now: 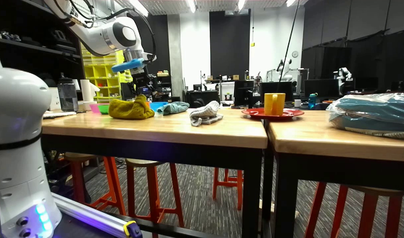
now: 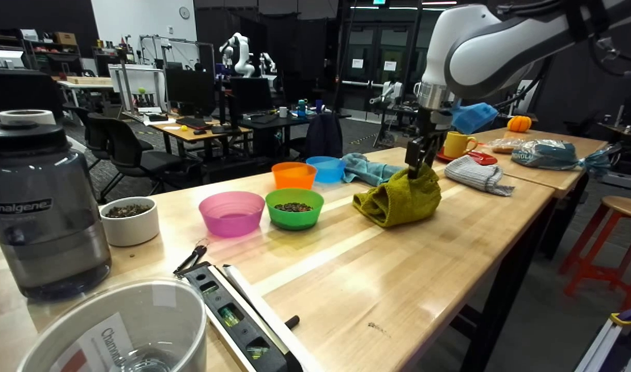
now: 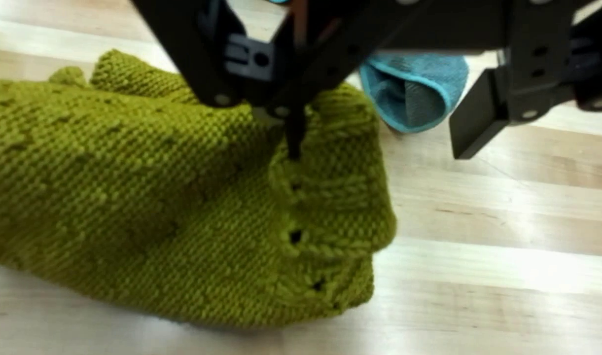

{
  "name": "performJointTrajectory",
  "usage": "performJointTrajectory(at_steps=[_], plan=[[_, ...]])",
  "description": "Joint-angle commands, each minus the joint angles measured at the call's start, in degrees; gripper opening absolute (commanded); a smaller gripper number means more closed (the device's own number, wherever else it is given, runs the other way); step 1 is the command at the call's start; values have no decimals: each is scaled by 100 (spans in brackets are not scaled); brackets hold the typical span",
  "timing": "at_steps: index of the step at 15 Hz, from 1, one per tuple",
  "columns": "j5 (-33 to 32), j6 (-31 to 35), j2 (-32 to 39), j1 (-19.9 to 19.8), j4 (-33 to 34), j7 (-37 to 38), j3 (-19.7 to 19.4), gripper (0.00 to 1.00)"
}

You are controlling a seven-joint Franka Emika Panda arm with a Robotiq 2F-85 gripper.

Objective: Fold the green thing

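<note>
The green thing is a thick knitted olive-green cloth [image 2: 400, 201] bunched up in folds on the wooden table. It also shows in an exterior view [image 1: 129, 110] and fills the left and middle of the wrist view [image 3: 172, 222]. My gripper [image 3: 378, 157] comes in from the top of the wrist view with its two fingers wide apart. One finger [image 3: 295, 133] sits in or against a fold of the cloth; its tip is partly hard to see. The other finger [image 3: 478, 118] is past the cloth's edge, over bare wood. In both exterior views the gripper points down at the cloth's top.
A blue cloth [image 2: 369, 168] lies just behind the green one. A grey-white cloth [image 1: 205, 114] and a red plate [image 1: 248, 112] with a yellow mug [image 1: 274, 104] stand further along. Pink [image 2: 231, 214], green [image 2: 294, 209], orange [image 2: 293, 175] and blue bowls [image 2: 326, 169] stand nearby.
</note>
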Motion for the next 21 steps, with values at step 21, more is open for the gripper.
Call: performJointTrajectory(at_steps=[21], plan=[[833, -1888, -1779, 508, -574, -726, 54, 100]])
